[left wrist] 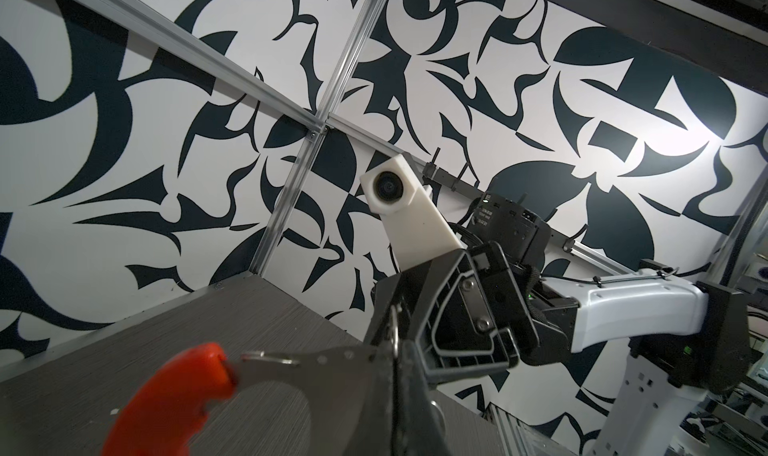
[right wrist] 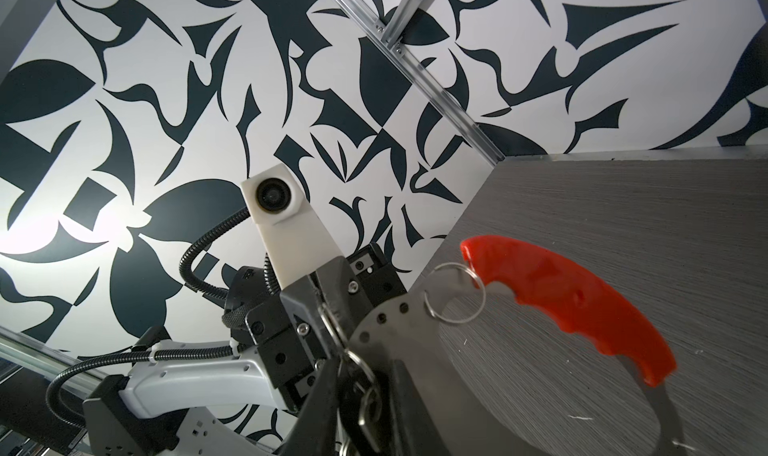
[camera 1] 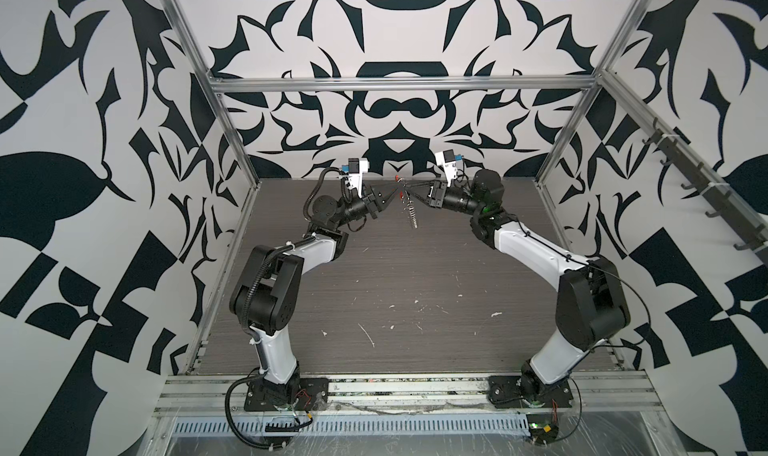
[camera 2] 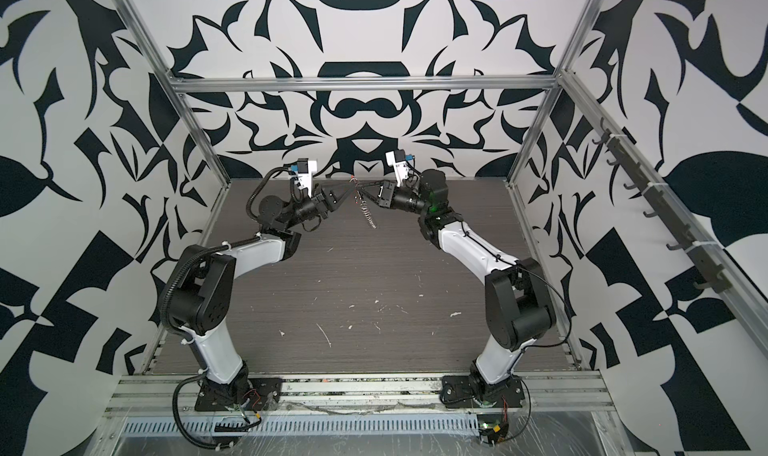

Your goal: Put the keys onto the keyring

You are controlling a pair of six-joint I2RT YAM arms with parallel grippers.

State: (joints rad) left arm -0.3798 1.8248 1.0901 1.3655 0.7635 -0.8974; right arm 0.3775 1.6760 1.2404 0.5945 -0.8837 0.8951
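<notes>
The keyring hangs in the air between both grippers at the back middle of the table. It shows a curved red section [right wrist: 582, 304], a flat silvery plate [right wrist: 395, 329] with holes, and a small split ring [right wrist: 455, 294]. My left gripper [left wrist: 393, 362] is shut on that plate [left wrist: 332, 375], next to the red section [left wrist: 174, 391]. My right gripper [right wrist: 363, 362] faces it, fingers slightly apart, with chain links [right wrist: 361, 387] between them. In both top views the chain [camera 1: 409, 213] [camera 2: 365, 215] dangles below the two grippers [camera 1: 397, 192] [camera 1: 409, 191]. It is silvery. I cannot tell whether the keys are at its end.
The grey wood-grain table [camera 1: 395, 287] carries white scuff marks near the front. Aluminium frame posts [camera 1: 232, 142] stand at the back corners. A rail of dark hooks [camera 1: 706, 192] runs along the right wall. Both arm bases sit on the front rail [camera 1: 395, 387].
</notes>
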